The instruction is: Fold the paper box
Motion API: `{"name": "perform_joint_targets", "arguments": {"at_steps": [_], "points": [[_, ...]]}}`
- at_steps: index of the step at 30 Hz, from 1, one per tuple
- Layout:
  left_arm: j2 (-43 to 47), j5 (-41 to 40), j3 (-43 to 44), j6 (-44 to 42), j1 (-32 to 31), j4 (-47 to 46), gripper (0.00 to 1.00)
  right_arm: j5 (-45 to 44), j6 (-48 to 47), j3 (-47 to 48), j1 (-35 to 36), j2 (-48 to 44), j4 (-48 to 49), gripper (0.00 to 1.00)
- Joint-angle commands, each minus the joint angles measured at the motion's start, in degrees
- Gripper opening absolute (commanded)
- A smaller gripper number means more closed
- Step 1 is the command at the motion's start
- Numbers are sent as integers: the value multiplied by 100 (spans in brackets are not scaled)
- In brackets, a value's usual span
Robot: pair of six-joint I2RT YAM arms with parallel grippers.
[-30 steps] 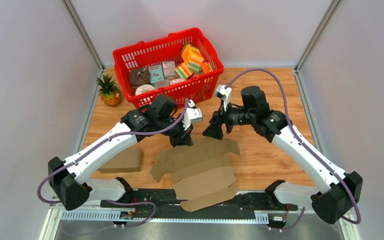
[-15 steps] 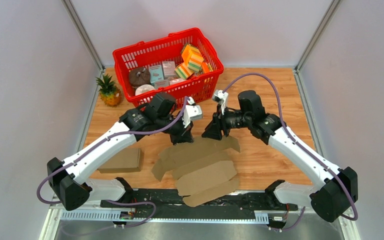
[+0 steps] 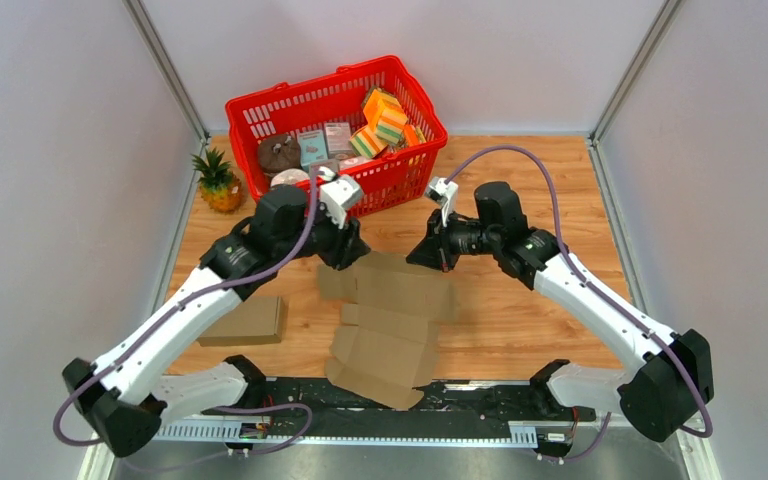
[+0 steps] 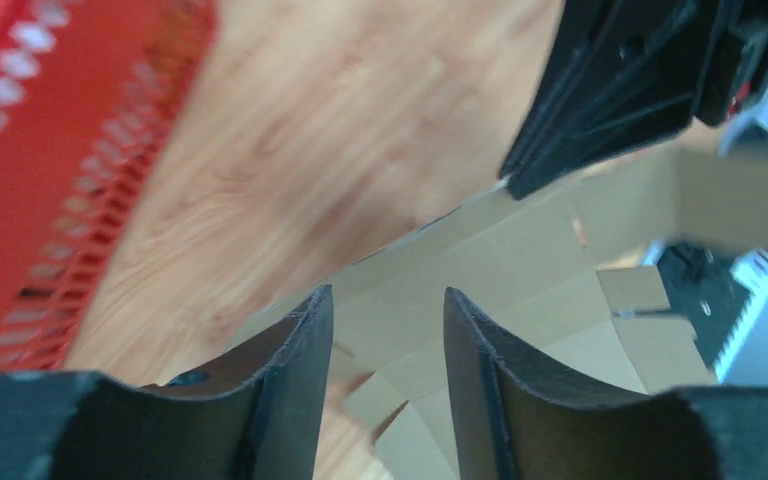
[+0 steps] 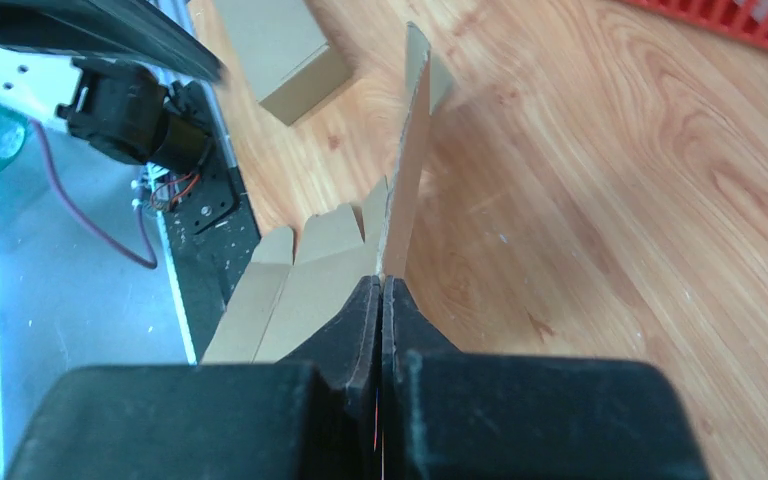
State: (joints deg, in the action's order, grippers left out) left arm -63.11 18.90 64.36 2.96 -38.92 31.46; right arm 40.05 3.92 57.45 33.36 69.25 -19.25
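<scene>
The paper box (image 3: 390, 312) is a flat, unfolded brown cardboard sheet in the middle of the table, its flaps reaching toward the near rail. My right gripper (image 3: 432, 252) is shut on the sheet's far right edge. In the right wrist view the cardboard (image 5: 410, 170) stands on edge out of the closed right gripper (image 5: 380, 282). My left gripper (image 3: 346, 248) hovers at the sheet's far left corner. It is open, and in the left wrist view the cardboard (image 4: 520, 260) lies beyond the left gripper (image 4: 388, 295), with nothing between the fingers.
A red basket (image 3: 415, 95) full of goods stands at the back. A small pineapple (image 3: 218, 180) sits left of it. A folded brown box (image 3: 245, 322) lies at the near left. A black rail (image 3: 480, 400) runs along the near edge.
My left gripper has let go of the cardboard, opened and moved up toward the basket. My right gripper has shut on the far edge. The sheet has swung round.
</scene>
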Motion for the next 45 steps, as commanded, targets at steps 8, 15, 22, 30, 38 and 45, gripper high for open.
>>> {"name": "perform_joint_targets", "arguments": {"at_steps": [8,15,22,30,38,45], "points": [[1565,-1740,-1635,1206,805,-1168,65,-95,197,-296,-295,-175,562,0],[1460,-1189,-2655,1698,1316,-2492,66,125,205,-296,-331,-333,527,0],[1214,-836,-3219,1884,1448,-3681,67,240,188,-287,-331,-378,483,0],[388,263,-2885,1883,1527,-3981,56,266,206,-305,-331,-395,527,0],[615,466,-3025,1857,1527,-3902,26,64,161,-296,-331,-421,474,0],[651,773,-2912,1612,1510,-3797,6,-471,-154,362,-103,0,-306,38]]}}
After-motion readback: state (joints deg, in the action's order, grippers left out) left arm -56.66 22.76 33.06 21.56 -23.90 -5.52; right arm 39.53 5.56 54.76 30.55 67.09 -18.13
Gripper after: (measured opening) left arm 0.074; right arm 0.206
